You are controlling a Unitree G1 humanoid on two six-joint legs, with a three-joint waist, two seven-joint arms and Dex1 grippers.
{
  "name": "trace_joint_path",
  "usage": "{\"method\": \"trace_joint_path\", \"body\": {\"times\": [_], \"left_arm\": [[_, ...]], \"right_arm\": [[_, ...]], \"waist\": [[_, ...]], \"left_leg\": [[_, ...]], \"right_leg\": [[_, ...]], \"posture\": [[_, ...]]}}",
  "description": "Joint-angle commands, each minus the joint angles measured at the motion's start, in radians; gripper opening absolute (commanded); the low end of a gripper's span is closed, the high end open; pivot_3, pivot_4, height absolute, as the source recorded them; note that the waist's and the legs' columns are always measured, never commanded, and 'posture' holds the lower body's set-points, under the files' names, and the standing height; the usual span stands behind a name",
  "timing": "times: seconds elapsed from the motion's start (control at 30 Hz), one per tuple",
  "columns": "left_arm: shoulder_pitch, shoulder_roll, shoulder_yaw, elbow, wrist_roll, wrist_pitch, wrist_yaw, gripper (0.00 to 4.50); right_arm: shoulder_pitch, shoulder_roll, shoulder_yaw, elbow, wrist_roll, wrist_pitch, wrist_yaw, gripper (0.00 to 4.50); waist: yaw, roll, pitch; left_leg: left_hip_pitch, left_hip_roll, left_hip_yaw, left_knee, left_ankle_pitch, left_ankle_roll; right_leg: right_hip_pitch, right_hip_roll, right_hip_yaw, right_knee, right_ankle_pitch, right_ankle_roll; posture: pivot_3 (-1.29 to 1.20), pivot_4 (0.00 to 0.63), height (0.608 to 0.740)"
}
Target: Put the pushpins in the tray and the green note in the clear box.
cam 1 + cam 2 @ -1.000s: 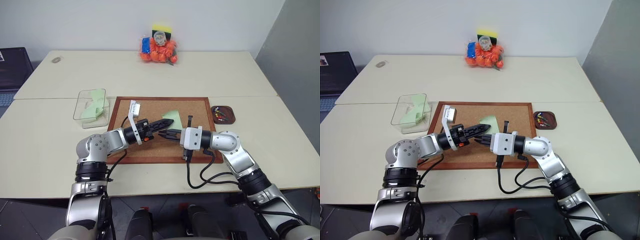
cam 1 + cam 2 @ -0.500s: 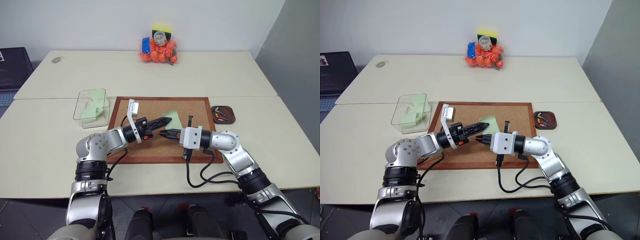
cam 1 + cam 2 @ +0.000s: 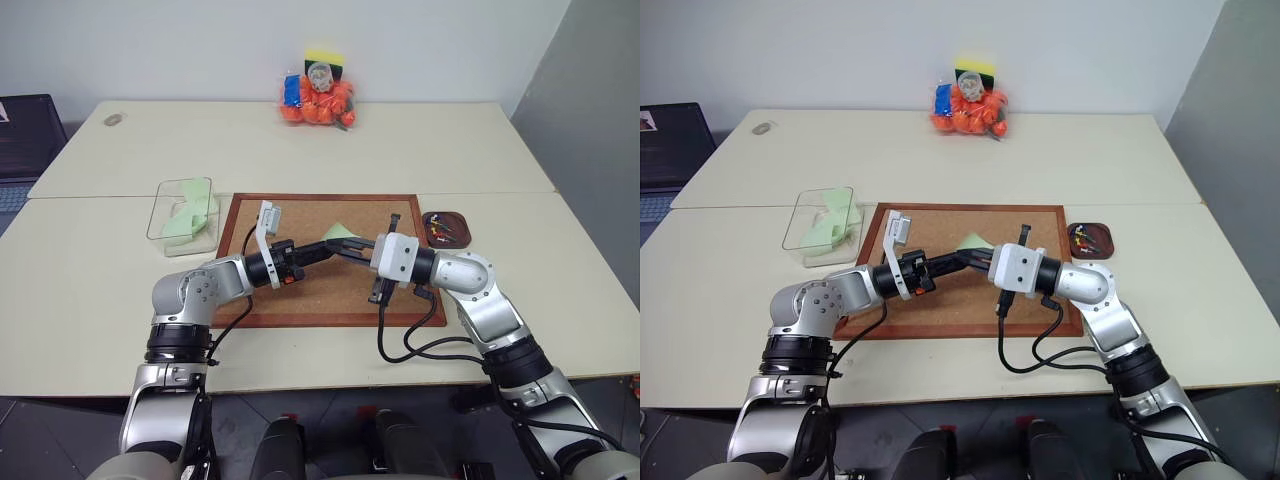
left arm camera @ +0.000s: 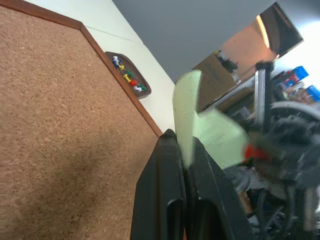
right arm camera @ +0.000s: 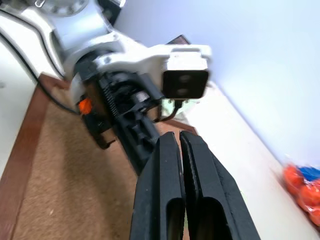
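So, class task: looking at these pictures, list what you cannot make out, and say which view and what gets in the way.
- Green note: left wrist view, its lower edge is hidden between the left gripper fingers; its far end is blurred.
- Pushpins: too small to count in the tray.
- Right gripper: whether it holds a pin, fingers shut, nothing shows.
- Clear box contents: green paper, number of sheets unclear.

Desk [image 3: 120,290]: cork board [image 3: 290,290] at centre front; clear box [image 3: 183,210] just left of it, folded paper inside; tray [image 3: 446,228] just right of it, pushpins [image 3: 445,231] within; green note [image 3: 340,231] above the board, between left gripper [image 3: 335,247] and right gripper [image 3: 350,249]; bag of toys [image 3: 318,96] at far edge
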Motion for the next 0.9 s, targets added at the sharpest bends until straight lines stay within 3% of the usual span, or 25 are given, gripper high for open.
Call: {"method": "trace_joint_path", "body": {"times": [0.03,0.4,0.6,0.9], "left_arm": [[-0.017,0.01,-0.02,-0.002,0.038,-0.06,-0.027,0.03],[-0.018,0.01,-0.04,-0.014,0.092,-0.13,-0.055,0.03],[-0.013,0.023,-0.187,-0.156,0.298,-0.433,-0.066,0.03],[-0.065,-0.022,-0.383,-0.158,0.513,-0.657,-0.07,0.03]], "right_arm": [[0.005,0.034,-0.059,-0.115,0.094,0.118,-0.047,0.0],[0.019,0.057,-0.135,-0.157,0.136,0.346,-0.176,0.0],[0.032,0.064,-0.285,-0.085,0.131,0.526,-0.384,0.0],[-0.032,0.018,-0.495,0.1,0.13,0.663,-0.602,0.0]], "waist": [[0.0,0.0,0.0],[0.001,0.0,0.0],[0.006,0.0,0.0],[0.004,0.0,0.0]], "left_leg": [[0.0,0.0,0.0,0.0,0.0,0.0],[0.0,0.0,0.0,0.0,0.0,0.0],[-0.001,0.0,0.0,0.0,0.0,0.0],[-0.001,-0.001,0.002,0.0,0.0,0.0]], "right_leg": [[0.0,0.0,0.0,0.0,0.0,0.0],[0.0,0.0,0.0,0.0,0.0,0.0],[0.0,-0.001,0.001,0.0,0.0,0.0],[0.0,-0.001,0.002,-0.001,0.0,0.0]], "posture": [[0.0,0.15,0.74],[0.0,0.15,0.74],[0.0,0.15,0.74],[0.0,0.15,0.74]]}}
